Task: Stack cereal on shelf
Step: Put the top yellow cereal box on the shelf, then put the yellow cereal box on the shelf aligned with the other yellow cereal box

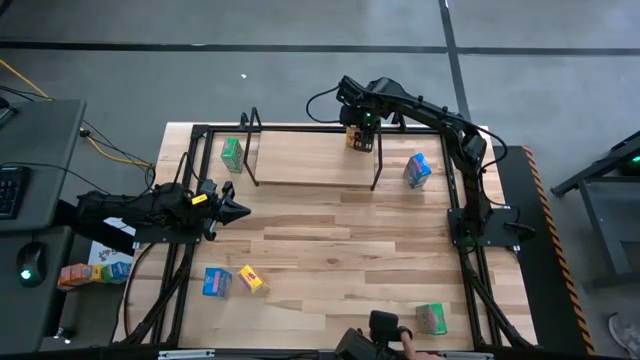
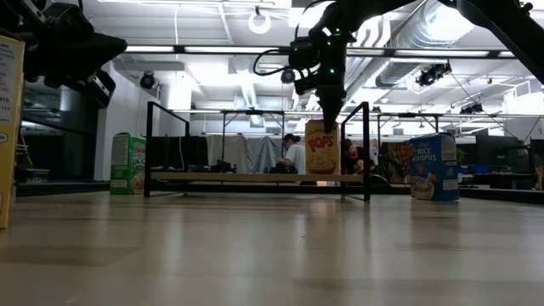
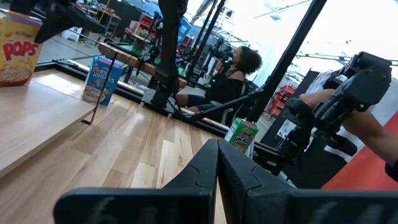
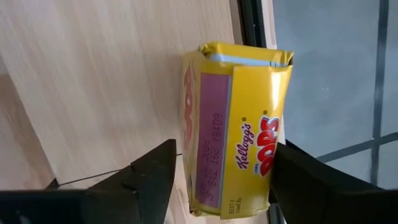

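Note:
My right gripper [image 1: 361, 124] reaches over the far side of the table and is part open around a yellow cereal box [image 1: 359, 139] at the shelf's right end. The shelf [image 1: 312, 160] is a pale plank between two black wire hoops. My left gripper [image 1: 236, 210] hovers shut near the table's left edge and touches nothing. A green box [image 1: 232, 153] stands left of the shelf and a blue one [image 1: 417, 170] right of it. Another blue box [image 1: 216, 282] and a yellow one [image 1: 251, 279] lie near left, and a green one [image 1: 432, 318] near right. My right gripper has the yellow box's upper end [image 4: 231, 186] between its two fingers [image 4: 155, 177], coming from above and pointing down. The box stands upright, and in the low view its bottom [image 2: 321, 172] sits on the shelf plank by the right hoop.
A black frame [image 1: 455, 190] runs round the tabletop. The table's middle [image 1: 340, 240] is bare wood. A person sits beyond the table [image 3: 237, 67], and a hand [image 1: 407, 345] shows at the near edge. More boxes [image 1: 90, 272] lie off the table on the left.

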You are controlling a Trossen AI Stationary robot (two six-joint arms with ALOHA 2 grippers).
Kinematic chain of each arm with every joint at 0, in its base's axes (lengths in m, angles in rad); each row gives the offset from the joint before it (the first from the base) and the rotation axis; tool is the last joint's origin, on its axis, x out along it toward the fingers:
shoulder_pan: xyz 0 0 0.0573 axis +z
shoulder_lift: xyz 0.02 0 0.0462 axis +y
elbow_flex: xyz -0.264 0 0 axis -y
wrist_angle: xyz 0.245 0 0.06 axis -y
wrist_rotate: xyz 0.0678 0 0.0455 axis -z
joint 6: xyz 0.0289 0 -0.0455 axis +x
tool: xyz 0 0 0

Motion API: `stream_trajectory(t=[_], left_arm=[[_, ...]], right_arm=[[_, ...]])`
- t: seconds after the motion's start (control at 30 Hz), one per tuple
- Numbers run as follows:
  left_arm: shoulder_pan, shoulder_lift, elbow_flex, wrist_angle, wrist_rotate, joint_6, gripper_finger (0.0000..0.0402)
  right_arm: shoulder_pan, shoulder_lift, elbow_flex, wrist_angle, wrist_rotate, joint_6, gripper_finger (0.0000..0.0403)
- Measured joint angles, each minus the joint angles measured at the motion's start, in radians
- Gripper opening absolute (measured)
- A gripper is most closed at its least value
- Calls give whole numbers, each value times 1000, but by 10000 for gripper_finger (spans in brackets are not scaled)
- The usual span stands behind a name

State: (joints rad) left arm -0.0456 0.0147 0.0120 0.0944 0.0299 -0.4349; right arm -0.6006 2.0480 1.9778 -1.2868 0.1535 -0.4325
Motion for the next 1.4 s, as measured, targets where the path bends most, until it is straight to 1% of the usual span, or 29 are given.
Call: stream_trajectory(t=[0.1, 0.27, 0.43, 0.57, 0.63, 0.7, 0.77, 0.83, 0.9, 1.0, 1.1, 1.2, 1.3, 1.4], left_arm=[[0, 0, 0, 0, 0, 0, 1], [0, 0, 0, 0, 0, 0, 1], [0, 0, 0, 0, 0, 0, 1], [0, 0, 0, 0, 0, 0, 1], [0, 0, 0, 0, 0, 0, 1], [0, 0, 0, 0, 0, 0, 1], [0, 0, 0, 0, 0, 0, 1], [0, 0, 0, 0, 0, 0, 1], [0, 0, 0, 0, 0, 0, 1], [0, 0, 0, 0, 0, 0, 1], [0, 0, 0, 0, 0, 0, 1], [0, 0, 0, 0, 0, 0, 1], [0, 0, 0, 0, 0, 0, 1], [0, 0, 0, 0, 0, 0, 1]], right_arm=[[0, 0, 3, -21, 2, -3, 234], [-1, -2, 48, -68, 2, -3, 234], [-1, -2, 133, -97, 23, -14, 234], [-1, -2, 229, -138, 25, -14, 234], [-1, -2, 284, -168, -10, -6, 234], [-1, -2, 335, -181, -77, 20, 234], [-2, -2, 374, -212, -177, 51, 234], [-1, -12, 374, -231, -303, 72, 234], [-1, -38, 331, -250, -416, 85, 234], [16, -95, 237, -264, -500, 88, 234], [44, -190, 113, -240, -498, 96, 234], [65, -330, -39, -168, -497, 120, 234], [79, -513, -246, -23, -487, 169, 234], [98, -727, -494, 159, -483, 238, 234]])
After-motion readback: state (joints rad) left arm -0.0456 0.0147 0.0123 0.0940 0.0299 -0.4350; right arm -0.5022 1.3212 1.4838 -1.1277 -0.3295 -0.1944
